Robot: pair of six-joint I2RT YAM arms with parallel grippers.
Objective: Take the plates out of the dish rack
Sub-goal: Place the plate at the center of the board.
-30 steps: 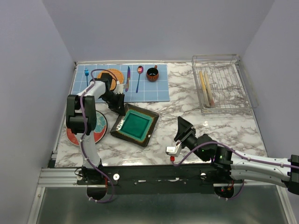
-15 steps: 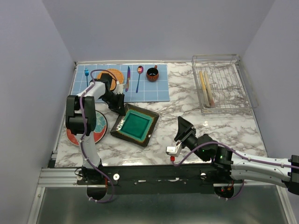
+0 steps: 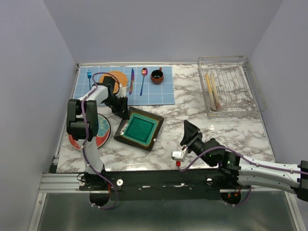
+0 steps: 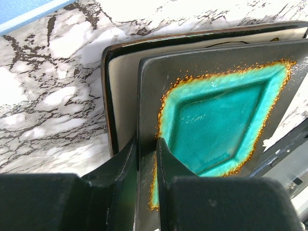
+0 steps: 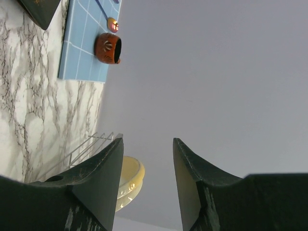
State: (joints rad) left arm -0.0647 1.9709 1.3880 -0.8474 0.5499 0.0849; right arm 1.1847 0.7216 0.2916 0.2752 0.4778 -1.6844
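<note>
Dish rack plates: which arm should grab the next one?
The right arm. Its jaws stand open and empty, on the same side as the dish rack. The left arm has its jaws pinching the square teal plate across the table.

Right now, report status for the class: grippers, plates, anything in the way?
Left gripper shut on square teal-centred plate. Right gripper open, empty. Cream plates standing in dish rack. Nothing blocking rack.

A blue placemat holds a woven disc, fork, knife, spoon and brown cup.
</note>
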